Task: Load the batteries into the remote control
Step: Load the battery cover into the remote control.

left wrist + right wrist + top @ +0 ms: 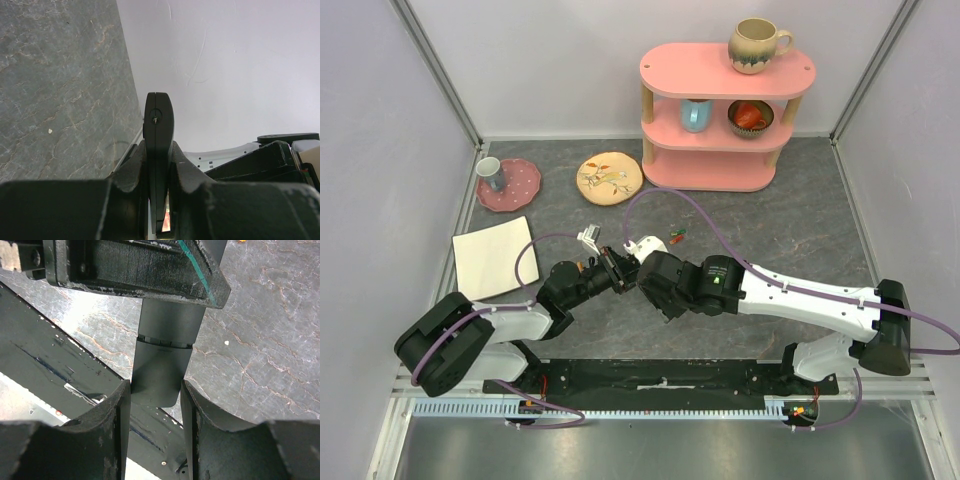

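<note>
Remote control [162, 360] clamped by left pincer [159, 150] and right pincer [155, 387] together.

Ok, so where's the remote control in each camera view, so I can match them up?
Top external: remote control, mid-picture, mostly hidden where the two grippers meet.
Left wrist: centre, edge-on and upright in the left gripper.
Right wrist: centre, broad face to the camera, held in the right gripper.
Shared landmark: the grey marbled tabletop, visible in all three.
</note>
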Tool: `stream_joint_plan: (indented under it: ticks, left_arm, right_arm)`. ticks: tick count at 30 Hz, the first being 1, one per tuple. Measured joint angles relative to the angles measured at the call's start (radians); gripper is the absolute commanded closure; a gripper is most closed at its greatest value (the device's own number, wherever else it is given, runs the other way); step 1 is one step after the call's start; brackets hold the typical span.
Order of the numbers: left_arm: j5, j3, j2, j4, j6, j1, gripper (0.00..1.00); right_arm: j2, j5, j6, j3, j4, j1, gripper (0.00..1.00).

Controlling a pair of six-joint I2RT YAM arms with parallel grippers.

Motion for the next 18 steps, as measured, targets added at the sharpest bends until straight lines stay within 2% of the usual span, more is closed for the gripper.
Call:
stream_joint_plan:
  ticks: [18]
  left_arm:
    - [-0.03, 0.0, -0.015, -0.019, 0.009, -0.017, 0.98]
  right_arm:
    - [0.017, -0.022, -0.016, 0.019, -0.014, -0.021, 0.74]
